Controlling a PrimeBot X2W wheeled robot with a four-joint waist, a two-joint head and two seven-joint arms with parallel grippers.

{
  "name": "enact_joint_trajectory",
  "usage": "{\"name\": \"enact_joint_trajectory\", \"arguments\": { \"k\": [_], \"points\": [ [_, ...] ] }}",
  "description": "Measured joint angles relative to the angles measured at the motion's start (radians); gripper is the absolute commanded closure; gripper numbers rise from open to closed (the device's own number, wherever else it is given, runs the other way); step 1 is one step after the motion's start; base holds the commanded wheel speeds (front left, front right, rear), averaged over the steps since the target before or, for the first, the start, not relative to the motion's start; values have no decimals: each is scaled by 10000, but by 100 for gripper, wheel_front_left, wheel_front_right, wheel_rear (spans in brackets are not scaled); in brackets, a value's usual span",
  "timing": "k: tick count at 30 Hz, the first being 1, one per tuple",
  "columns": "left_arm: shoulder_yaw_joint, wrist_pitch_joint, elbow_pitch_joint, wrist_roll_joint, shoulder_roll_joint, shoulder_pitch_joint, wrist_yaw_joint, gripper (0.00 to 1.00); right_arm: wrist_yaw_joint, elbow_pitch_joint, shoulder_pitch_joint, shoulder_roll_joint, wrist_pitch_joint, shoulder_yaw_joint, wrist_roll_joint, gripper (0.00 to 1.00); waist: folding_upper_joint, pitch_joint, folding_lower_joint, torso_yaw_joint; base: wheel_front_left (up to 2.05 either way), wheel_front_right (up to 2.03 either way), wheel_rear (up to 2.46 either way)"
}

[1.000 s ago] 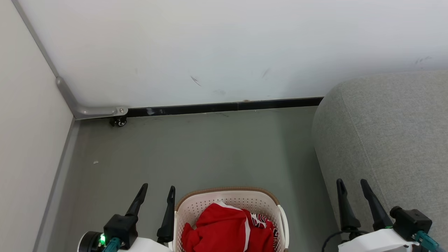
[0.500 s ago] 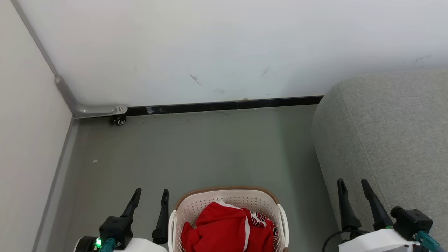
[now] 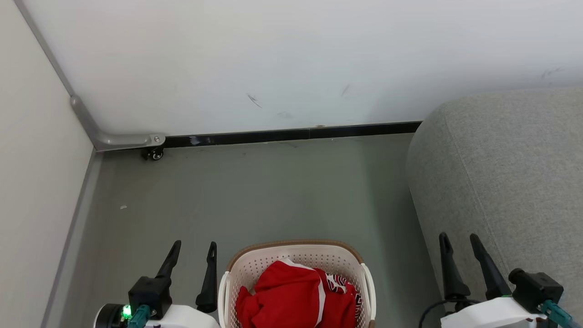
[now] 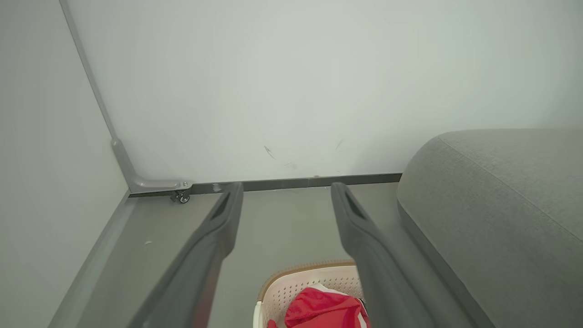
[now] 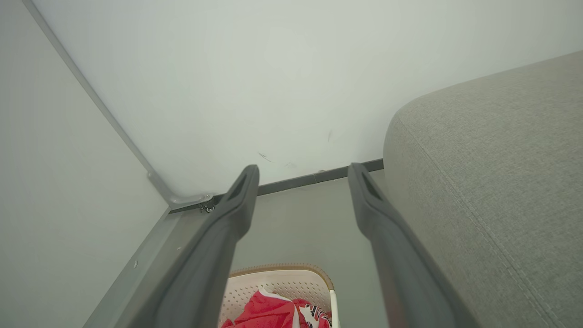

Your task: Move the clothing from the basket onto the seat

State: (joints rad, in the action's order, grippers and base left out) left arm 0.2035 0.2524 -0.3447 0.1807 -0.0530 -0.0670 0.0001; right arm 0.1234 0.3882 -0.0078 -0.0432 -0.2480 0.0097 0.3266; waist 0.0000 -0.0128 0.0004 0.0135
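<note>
On your far left, a pale side panel (image 3: 32, 182) meets the back wall (image 3: 273, 59) at a grey corner rail (image 3: 123, 140), with a small caster (image 3: 156, 155) beneath it. Your left tool (image 3: 193, 246) hangs just left of the basket (image 3: 296, 243), fingers apart and holding nothing. The red clothing (image 3: 291, 291) lies heaped inside the basket, which stands on the grey floor (image 3: 273, 191). A strip of floor lies between basket and seat (image 3: 501, 173). Your right tool (image 3: 458, 238), fingers spread and empty, shows at the seat's near left edge.

grey floor (image 3: 273, 191): basket (image 3: 273, 264) near seat (image 3: 501, 173), not touching
</note>
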Motion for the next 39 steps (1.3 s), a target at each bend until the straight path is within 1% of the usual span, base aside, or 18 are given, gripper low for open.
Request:
{"name": "enact_joint_trajectory", "arguments": {
  "k": [3, 10, 12, 23, 39],
  "points": [
    [-38, 0, -58, -21, 4, -5, 94, 0, 0, 0, -54, 2, 0, 0, 0, 0, 0, -26, 0, 1, 0, 0, 0],
    [-134, 0, -190, -94, 10, -11, 104, 0, 0, 15, -154, 2, 0, 2, 65, 0, 0, -36, 0, -12, 0, 0, 0],
    [-151, 0, -205, -96, 10, -11, 178, 0, 0, 21, -155, 2, 0, 0, 71, 0, 0, -32, 0, -19, 0, 0, 0],
    [-196, 0, -339, -290, 19, -20, 278, 0, -2, 56, -171, 2, 0, -4, 71, 0, 0, -87, 0, -60, 0, 0, 0],
    [-255, 0, -654, -401, 29, -21, 351, 0, 0, 84, -170, 2, 0, 8, 73, 0, 0, -77, -1, -29, 0, 0, 0]
  ]
}}
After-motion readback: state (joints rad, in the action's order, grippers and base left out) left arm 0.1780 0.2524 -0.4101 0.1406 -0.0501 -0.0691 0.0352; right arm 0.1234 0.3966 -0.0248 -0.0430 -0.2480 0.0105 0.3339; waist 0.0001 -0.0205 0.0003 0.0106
